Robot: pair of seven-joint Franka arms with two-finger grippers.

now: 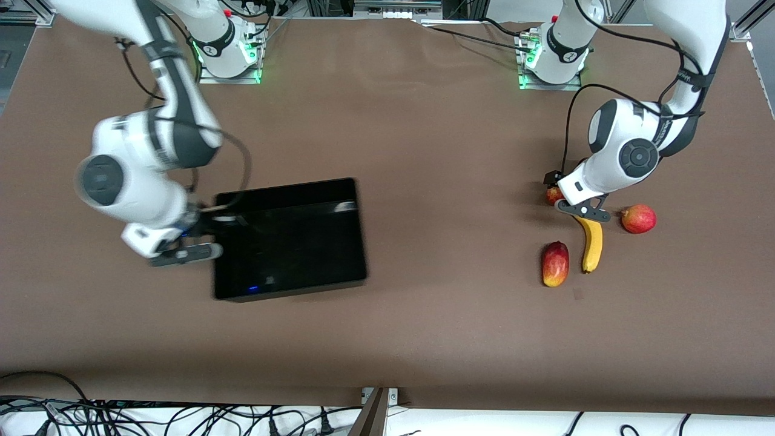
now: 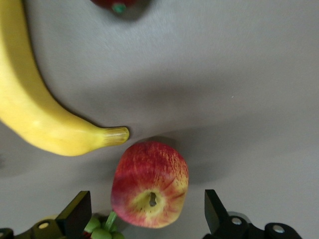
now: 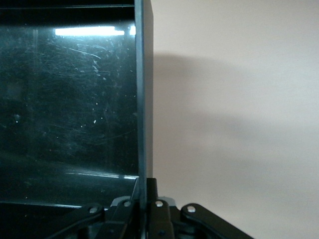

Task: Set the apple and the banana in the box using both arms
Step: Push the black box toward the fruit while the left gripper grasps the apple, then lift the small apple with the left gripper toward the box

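The apple point(image 1: 553, 195) lies on the brown table toward the left arm's end, just beside the banana's tip. In the left wrist view the apple point(image 2: 149, 184) shows its stem dimple between my open fingers. My left gripper point(image 1: 568, 200) point(image 2: 145, 201) hangs open right over it, touching nothing. The banana point(image 1: 592, 245) point(image 2: 35, 109) lies nearer the front camera than the apple. The black box point(image 1: 290, 293) sits toward the right arm's end. My right gripper point(image 1: 203, 233) point(image 3: 144, 191) is shut on the box's side wall point(image 3: 141, 99).
A pink-red round fruit point(image 1: 638, 218) lies beside the banana, and an oblong red-yellow fruit point(image 1: 555, 264) lies nearer the front camera. A small green bunch point(image 2: 102, 229) lies against the apple. The box looks empty.
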